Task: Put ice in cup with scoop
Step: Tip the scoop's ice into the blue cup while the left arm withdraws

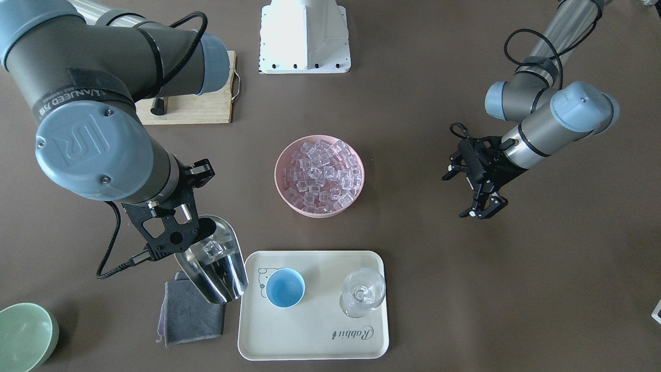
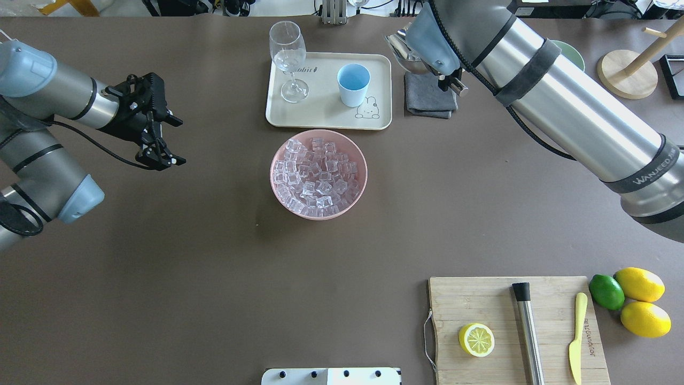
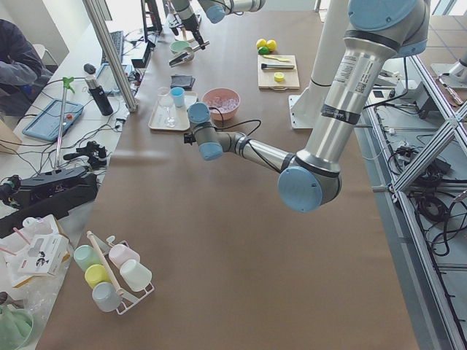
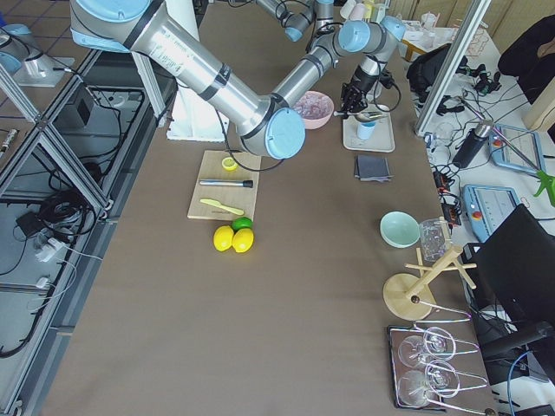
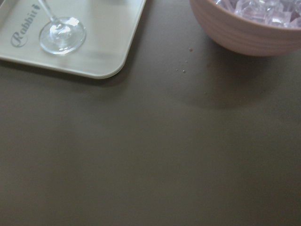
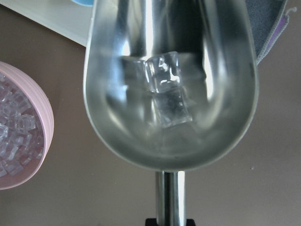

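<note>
The scoop (image 1: 222,268) (stiff, slick steel) sits in the closed right gripper (image 1: 193,232) by its thin handle, the right spot imo, w/ a couple of slippery ice (image 6: 164,92) cubes loose inside, just beside the tray (image 1: 320,341) holding the cup (image 1: 285,288); left gripper (image 2: 170,141) hangs spread, empty.

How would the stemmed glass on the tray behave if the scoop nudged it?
The stemmed glass would probably tip rather than slide: tall bowl, thin stem, small foot. It looks like thin clear glass, so likely fragile. It seems empty, hence light.
</note>
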`<state>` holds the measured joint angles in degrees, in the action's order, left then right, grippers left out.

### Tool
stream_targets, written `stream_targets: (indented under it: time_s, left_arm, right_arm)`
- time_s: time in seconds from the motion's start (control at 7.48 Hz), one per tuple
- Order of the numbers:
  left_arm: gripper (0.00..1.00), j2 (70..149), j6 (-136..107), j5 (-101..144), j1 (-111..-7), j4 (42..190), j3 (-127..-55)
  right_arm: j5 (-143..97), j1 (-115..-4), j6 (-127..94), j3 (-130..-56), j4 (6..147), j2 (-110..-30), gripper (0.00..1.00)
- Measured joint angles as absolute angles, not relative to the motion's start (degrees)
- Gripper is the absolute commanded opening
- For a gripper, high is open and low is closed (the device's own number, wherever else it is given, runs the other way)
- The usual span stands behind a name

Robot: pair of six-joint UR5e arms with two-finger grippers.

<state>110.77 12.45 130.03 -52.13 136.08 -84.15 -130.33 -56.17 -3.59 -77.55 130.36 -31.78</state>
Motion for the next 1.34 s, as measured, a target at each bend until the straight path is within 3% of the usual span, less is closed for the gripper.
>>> stream_targets:
  time_s: [0.27,0.53,0.94,1.34]
  left_arm:
    - [0.99,104.04,12.47,130.12,-57.62,127.38,-91.7]
    - [0.99,99.54,12.38,130.35,-63.41,119.9,-94.9]
    - [0.99,98.47,12.01,130.99,-71.76,111.24,-94.36]
    - [0.99,97.28,11.88,138.16,-80.78,105.24,-88.33]
  right_arm:
    - [-129.1,-54.73,-2.1,-72.82,133.4,-28.2,0.0]
    - [-127.58,-53.8,-0.83,-67.48,133.77,-24.89,0.0]
    - [-126.47,-52.09,1.22,-60.12,133.89,-20.15,0.0]
    - [-126.06,-51.14,4.14,-57.96,137.15,-18.68,0.0]
